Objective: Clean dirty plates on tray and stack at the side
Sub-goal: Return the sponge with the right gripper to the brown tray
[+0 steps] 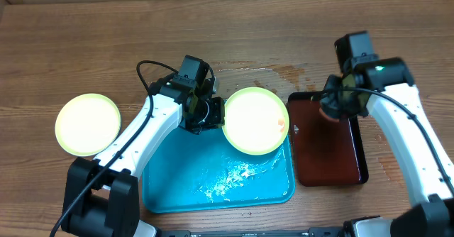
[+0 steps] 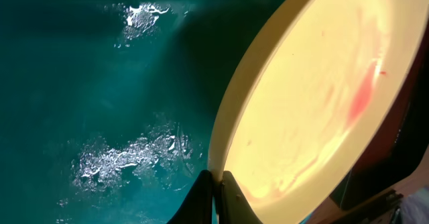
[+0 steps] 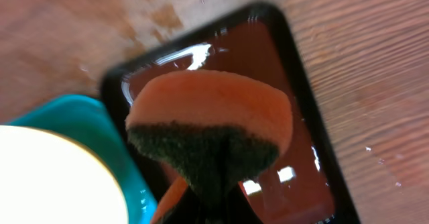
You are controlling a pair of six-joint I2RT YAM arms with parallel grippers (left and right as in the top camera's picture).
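Note:
My left gripper [image 1: 213,113] is shut on the left rim of a pale yellow plate [image 1: 255,120] and holds it tilted over the turquoise tray [image 1: 170,184]. The left wrist view shows my left gripper [image 2: 219,196] pinching that plate [image 2: 315,110], which has a red smear. A second pale yellow plate [image 1: 88,124] lies flat on the table at the left. My right gripper [image 1: 332,108] is shut on an orange sponge with a dark scrub side [image 3: 211,127], held over the dark red tray [image 1: 330,148], just right of the held plate.
The turquoise tray floor is wet with foam [image 1: 230,174]. The dark red-brown tray with black rim [image 3: 281,63] holds liquid. A wet patch [image 1: 284,72] marks the wood behind the trays.

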